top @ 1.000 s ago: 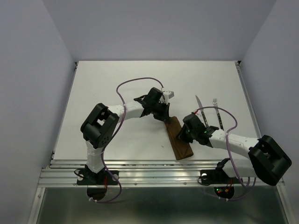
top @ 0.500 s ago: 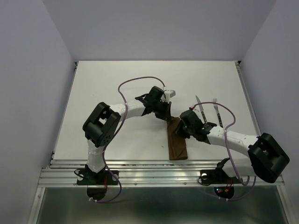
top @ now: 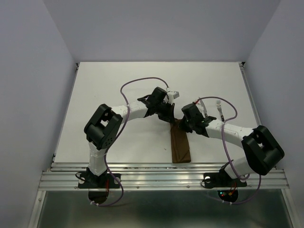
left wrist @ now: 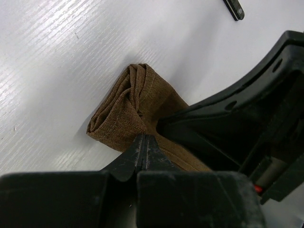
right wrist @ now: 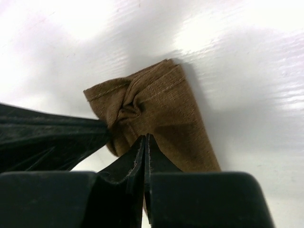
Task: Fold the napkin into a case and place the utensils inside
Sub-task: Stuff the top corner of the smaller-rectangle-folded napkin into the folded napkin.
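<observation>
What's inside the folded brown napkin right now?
The napkin shows only cloth folds at its bunched end, pinched by the left pincer and right pincer. The fork lies outside on the table. Deeper inside is covered.

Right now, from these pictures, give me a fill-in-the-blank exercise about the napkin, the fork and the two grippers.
The folded napkin is ____ in colour.
The left gripper and right gripper are both ____ on its far end.
The fork lies on the robot's ____ side of the napkin.
Missing words: brown; shut; right.
</observation>
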Available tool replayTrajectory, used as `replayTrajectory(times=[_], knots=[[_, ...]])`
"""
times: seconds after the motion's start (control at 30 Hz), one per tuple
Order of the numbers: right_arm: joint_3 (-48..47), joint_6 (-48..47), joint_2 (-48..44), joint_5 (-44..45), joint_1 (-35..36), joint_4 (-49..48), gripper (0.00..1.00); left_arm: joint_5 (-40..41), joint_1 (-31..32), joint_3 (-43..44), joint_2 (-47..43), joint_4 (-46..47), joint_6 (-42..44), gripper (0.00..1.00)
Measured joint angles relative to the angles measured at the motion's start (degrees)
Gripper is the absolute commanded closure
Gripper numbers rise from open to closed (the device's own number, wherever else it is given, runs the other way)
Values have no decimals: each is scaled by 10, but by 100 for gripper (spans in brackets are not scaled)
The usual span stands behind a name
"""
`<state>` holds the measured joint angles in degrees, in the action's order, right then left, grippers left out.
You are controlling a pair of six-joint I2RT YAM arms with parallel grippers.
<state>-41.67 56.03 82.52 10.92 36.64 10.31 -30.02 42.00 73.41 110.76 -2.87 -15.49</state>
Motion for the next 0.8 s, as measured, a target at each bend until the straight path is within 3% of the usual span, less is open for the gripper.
replayTrajectory(times=[0.8], knots=[[-10, -26, 43, -33, -28, -69, 99, -13, 0, 29, 18, -7, 5, 100]])
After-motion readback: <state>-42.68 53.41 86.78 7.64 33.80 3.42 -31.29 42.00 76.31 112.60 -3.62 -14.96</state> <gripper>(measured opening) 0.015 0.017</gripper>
